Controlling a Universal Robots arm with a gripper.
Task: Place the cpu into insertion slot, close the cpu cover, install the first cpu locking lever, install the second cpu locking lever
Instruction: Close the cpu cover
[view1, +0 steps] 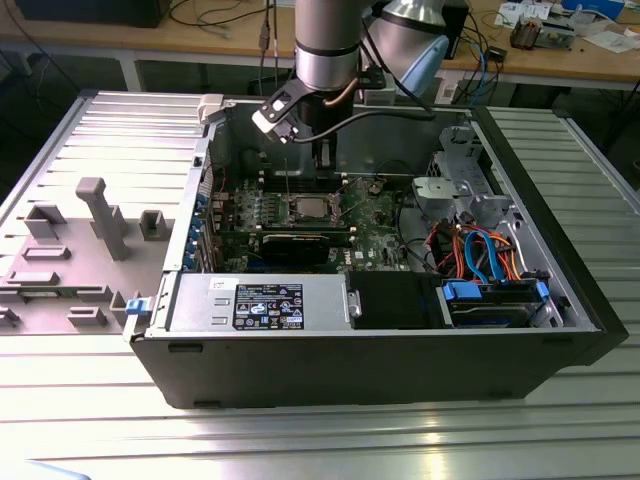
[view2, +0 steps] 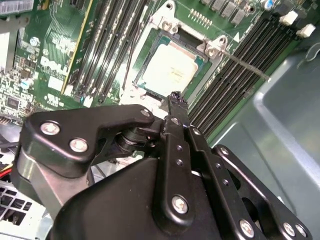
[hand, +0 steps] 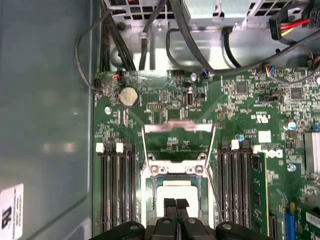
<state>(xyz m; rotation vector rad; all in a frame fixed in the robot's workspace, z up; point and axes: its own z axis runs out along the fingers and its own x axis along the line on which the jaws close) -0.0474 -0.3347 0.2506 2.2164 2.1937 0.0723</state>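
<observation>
The cpu (hand: 178, 190) lies flat in the insertion slot (hand: 150, 192), its silver-grey top facing up; it is also in the second wrist view (view2: 170, 67) and in the exterior view (view1: 308, 209). The cpu cover (hand: 177, 128) stands swung back off the socket, with green board showing through its window. Thin wire locking levers (hand: 213, 150) (view2: 246, 65) stick out beside the socket, unlatched. My gripper (hand: 176, 203) hangs just above one edge of the chip, its black fingertips (view2: 175, 98) pressed together with nothing between them. In the exterior view the gripper (view1: 322, 163) is inside the case above the motherboard.
Black memory slots (hand: 114, 185) (hand: 239, 185) flank the socket on both sides. Cables (hand: 150, 35) hang over the board's far edge. The grey case wall (hand: 45, 125) rises close on one side. A graphics card (view1: 295, 244), power supply (view1: 260, 302) and drive bay (view1: 495, 300) fill the case's front.
</observation>
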